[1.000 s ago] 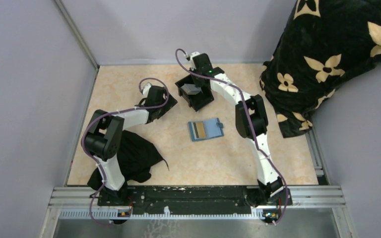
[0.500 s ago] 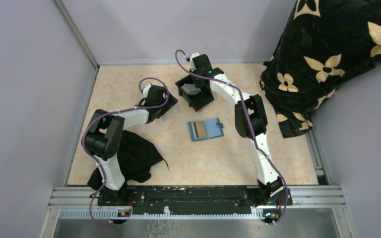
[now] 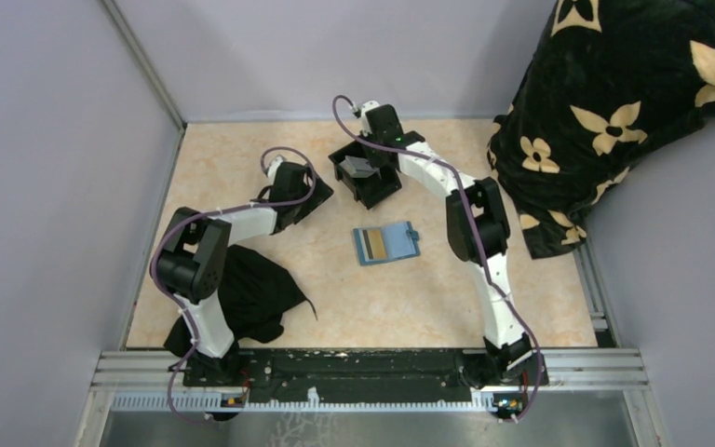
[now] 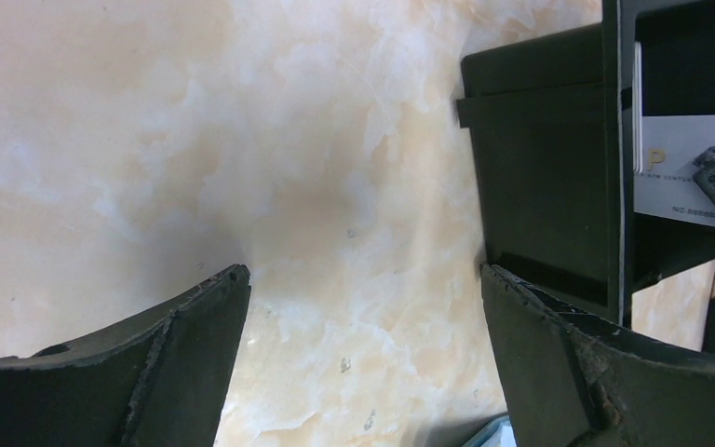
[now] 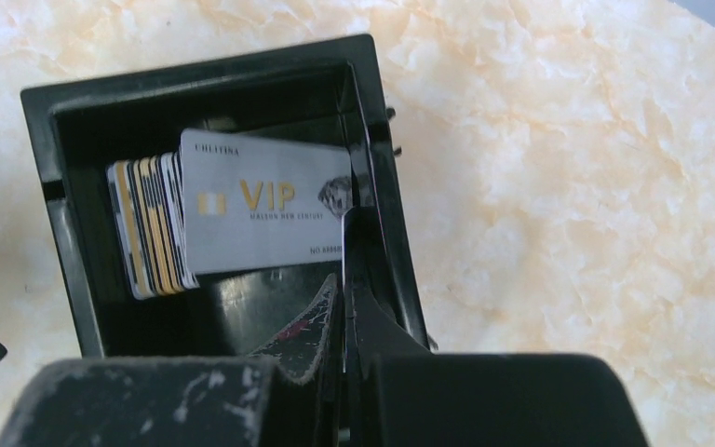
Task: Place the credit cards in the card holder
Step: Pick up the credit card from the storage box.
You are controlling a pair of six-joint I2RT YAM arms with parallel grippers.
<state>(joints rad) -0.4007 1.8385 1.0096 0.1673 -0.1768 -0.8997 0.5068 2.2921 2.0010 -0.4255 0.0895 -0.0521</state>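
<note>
The teal card holder (image 3: 393, 244) lies open mid-table with a tan-yellow card (image 3: 370, 244) on its left half. A grey-silver credit card (image 5: 265, 200) marked VIP stands tilted in the black tray (image 5: 195, 70) in front of several striped cards (image 5: 149, 223). My right gripper (image 5: 344, 244) reaches into the tray, jaws pressed shut at that card's right edge, with a thin pale edge showing between them. My left gripper (image 4: 361, 272) hovers open over bare table left of the tray (image 4: 540, 158), nothing between its fingers. The same card (image 4: 680, 168) shows in the left wrist view too.
A black cloth (image 3: 251, 293) lies at the near left by the left arm's base. A black blanket with tan flowers (image 3: 614, 102) is heaped at the far right. Grey walls close in the table's left and back.
The right gripper has closed fully inside the tray and its wrist has shifted slightly. The left arm has hardly moved.
</note>
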